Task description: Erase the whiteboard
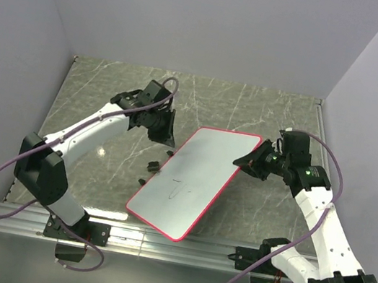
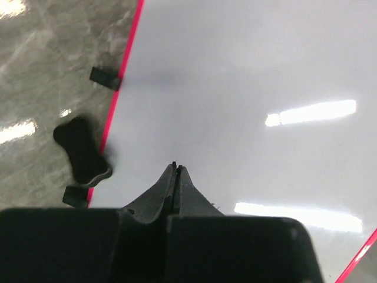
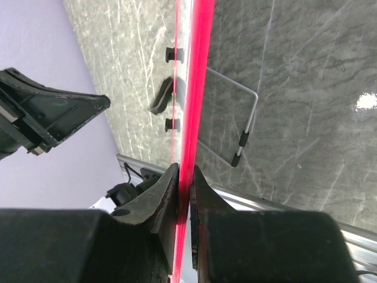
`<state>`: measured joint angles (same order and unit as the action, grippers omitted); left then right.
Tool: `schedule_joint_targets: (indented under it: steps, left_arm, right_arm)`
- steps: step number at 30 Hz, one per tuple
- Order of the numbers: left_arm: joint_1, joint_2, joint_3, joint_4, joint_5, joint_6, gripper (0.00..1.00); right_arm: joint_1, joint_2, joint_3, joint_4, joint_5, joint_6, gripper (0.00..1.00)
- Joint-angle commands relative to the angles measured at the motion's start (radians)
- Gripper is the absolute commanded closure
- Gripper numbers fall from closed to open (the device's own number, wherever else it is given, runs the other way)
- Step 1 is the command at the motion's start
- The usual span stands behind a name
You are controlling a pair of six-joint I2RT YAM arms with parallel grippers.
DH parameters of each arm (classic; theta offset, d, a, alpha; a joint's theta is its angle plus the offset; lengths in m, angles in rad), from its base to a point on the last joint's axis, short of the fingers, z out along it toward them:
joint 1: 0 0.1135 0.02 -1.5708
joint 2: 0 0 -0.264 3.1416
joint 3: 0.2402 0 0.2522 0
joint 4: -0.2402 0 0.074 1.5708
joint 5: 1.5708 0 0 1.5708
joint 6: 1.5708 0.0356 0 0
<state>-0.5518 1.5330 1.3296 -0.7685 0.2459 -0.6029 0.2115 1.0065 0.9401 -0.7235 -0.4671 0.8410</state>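
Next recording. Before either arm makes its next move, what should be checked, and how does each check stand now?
1. Board grip: the right claw is shut on the rim of the whiteboard. Ok.
2. Wiping tool: the left claw is shut with nothing in it. Not ok.
3. Left claw position: it is over the board's white face. Ok.
4. Board surface: pen marks show on it. Not ok.
5. Board lying flat: a wire stand shows beneath it. Cannot tell.
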Motion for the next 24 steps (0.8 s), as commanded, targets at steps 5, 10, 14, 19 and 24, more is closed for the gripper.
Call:
schedule_joint_targets:
  steps: [5,10,14,19,24]
  left_arm:
    - [-0.057,0.161,0.128,-0.133,-0.066,0.043,0.79]
    - [-0.020,0.061,0.028,-0.207,-0.192,-0.028,0.36]
    - [-0.016,0.007,-0.117,-0.172,-0.232,-0.034,0.39]
    - [-0.010,0.026,-0.230,-0.080,-0.211,-0.011,0.45]
    - [-0.002,0.107,-0.236,-0.009,-0.201,0.012,0.50]
  right_arm:
    - [0.006,-0.022,0.009,0.021,0.028,-0.049,1.00]
    - [0.006,-0.023,0.025,-0.002,0.047,-0.060,1.00]
    - [0.006,-0.040,0.009,-0.001,0.058,-0.056,1.00]
    - [0.008,-0.031,0.000,-0.001,0.050,-0.060,1.00]
    - [0.006,0.009,0.037,-0.005,0.051,-0.077,1.00]
